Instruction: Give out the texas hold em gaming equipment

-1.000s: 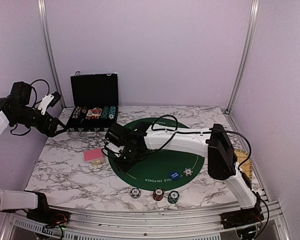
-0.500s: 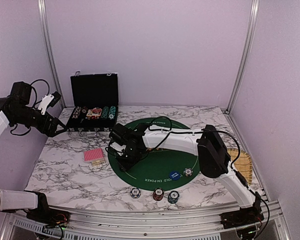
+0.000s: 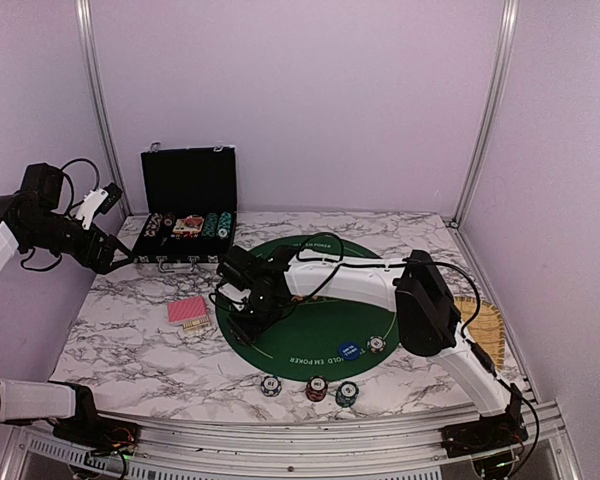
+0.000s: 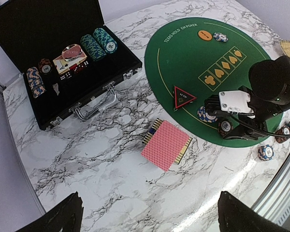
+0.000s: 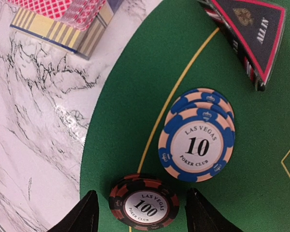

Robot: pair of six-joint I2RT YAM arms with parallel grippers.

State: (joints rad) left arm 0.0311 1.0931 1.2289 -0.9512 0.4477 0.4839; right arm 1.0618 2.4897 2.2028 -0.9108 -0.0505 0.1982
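Observation:
A black-and-red poker chip marked 100 (image 5: 144,204) lies flat at the left rim of the green mat (image 5: 130,96). My right gripper (image 5: 143,212) is open, one finger on each side of the chip with a gap on both. Just beyond it lies a small stack of blue chips marked 10 (image 5: 197,141), and past that the black triangular button (image 5: 251,34). The red-backed cards (image 4: 166,144) rest on the marble left of the mat. My left gripper (image 4: 150,220) hangs open high above the table, holding nothing. An orange button (image 4: 205,35) and a chip (image 4: 220,36) sit on the mat's far side.
The open black case (image 3: 188,215) with more chips stands at the back left. Three chips (image 3: 316,387) line the front edge, and a blue button (image 3: 349,351) and a chip (image 3: 377,344) sit on the mat's near right. The woven tray (image 3: 483,328) is at the right edge.
The right arm's elbow has swung slightly left, while its gripper stays low at the mat's left rim. The left arm has not moved.

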